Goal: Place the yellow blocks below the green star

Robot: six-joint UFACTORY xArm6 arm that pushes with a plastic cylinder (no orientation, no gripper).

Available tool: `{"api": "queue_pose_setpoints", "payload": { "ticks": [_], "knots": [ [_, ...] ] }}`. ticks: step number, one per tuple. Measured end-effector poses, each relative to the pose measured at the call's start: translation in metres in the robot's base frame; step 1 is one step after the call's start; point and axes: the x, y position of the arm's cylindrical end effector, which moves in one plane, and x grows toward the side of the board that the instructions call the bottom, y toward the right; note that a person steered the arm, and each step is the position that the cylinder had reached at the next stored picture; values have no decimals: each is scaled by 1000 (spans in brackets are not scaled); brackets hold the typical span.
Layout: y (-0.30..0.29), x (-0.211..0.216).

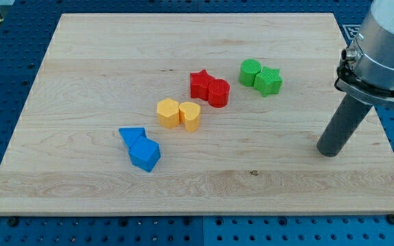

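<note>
A green star (269, 81) lies at the board's upper right, touching a green cylinder (250, 70) on its left. Two yellow blocks sit near the board's middle, touching: a yellow hexagon (167, 113) and a yellow heart (191, 116) to its right. They are left of and lower than the green star. My tip (328, 152) rests on the board at the right side, well right of the yellow blocks and below and right of the green star, touching no block.
A red star (200, 84) and a red cylinder (219, 92) touch each other between the yellow and green pairs. A blue triangle (133, 134) and a blue cube-like block (144, 154) lie at the lower left. The wooden board (81, 68) has edges all around.
</note>
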Motion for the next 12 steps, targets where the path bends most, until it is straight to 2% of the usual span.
{"api": "queue_pose_setpoints", "payload": {
  "ticks": [3, 7, 8, 10, 11, 12],
  "knots": [
    [-27, -7],
    [-25, -162],
    [-54, -195],
    [-222, -204],
    [-289, -187],
    [-307, -132]
  ]
}}
